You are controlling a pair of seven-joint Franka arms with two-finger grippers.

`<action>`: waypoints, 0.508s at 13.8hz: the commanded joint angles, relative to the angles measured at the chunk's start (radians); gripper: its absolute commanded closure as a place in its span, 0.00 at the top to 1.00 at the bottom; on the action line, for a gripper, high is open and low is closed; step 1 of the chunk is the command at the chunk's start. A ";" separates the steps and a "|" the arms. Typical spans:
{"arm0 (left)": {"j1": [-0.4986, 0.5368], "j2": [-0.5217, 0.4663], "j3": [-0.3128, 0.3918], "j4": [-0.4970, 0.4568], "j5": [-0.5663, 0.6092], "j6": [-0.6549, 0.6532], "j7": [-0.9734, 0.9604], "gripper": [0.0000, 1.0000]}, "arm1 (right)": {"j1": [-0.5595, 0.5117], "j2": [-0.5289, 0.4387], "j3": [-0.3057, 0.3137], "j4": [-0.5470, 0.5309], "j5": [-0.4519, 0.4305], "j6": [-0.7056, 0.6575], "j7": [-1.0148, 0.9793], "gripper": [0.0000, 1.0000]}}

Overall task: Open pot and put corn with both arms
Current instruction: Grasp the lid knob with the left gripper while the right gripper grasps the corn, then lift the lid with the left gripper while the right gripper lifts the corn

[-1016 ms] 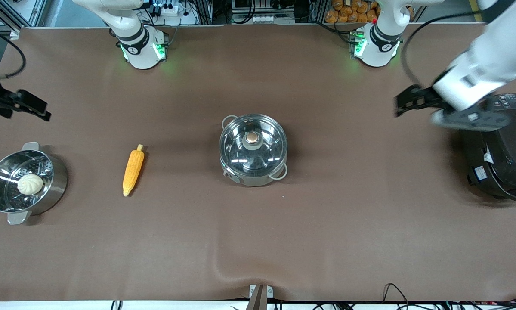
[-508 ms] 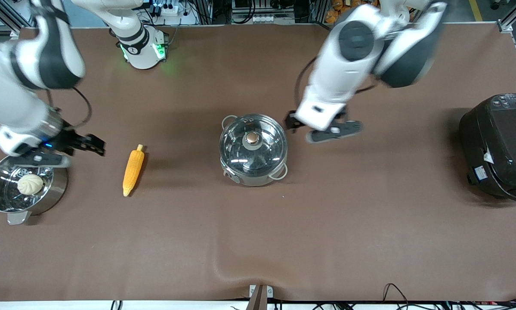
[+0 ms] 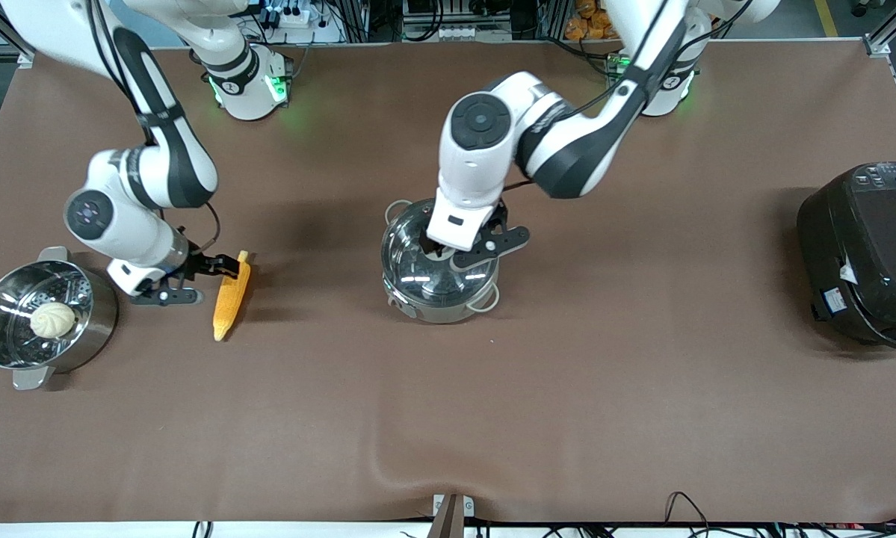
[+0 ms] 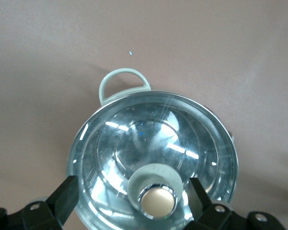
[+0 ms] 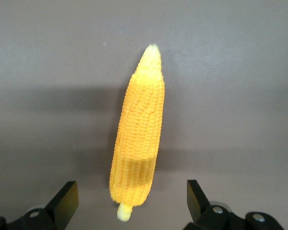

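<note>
We see bare table all round the corn [image 3: 232, 296], except where the right gripper [image 3: 220, 270] crowds its stub end. The left gripper [image 3: 448, 254] and its arm cover the pot [image 3: 439, 293]. A steamer [image 3: 40, 317] blocks the right arm's edge, a black cooker [image 3: 868, 254] the left arm's.

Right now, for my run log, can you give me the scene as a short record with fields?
pot: mid-table, glass lid on
left gripper: over the lid knob, fingers open
corn: lying on the table
right gripper: at the corn's stub end, fingers open
steamer pot: holds a white bun
</note>
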 commanded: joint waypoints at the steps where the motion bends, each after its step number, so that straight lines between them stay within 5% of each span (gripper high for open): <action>1: -0.048 0.050 0.013 0.040 0.050 0.017 -0.071 1.00 | -0.006 0.045 -0.004 0.005 0.001 0.021 -0.033 1.00; 7: -0.077 0.099 0.011 0.034 0.082 0.042 -0.097 1.00 | -0.006 0.139 -0.002 0.012 0.010 0.114 -0.012 1.00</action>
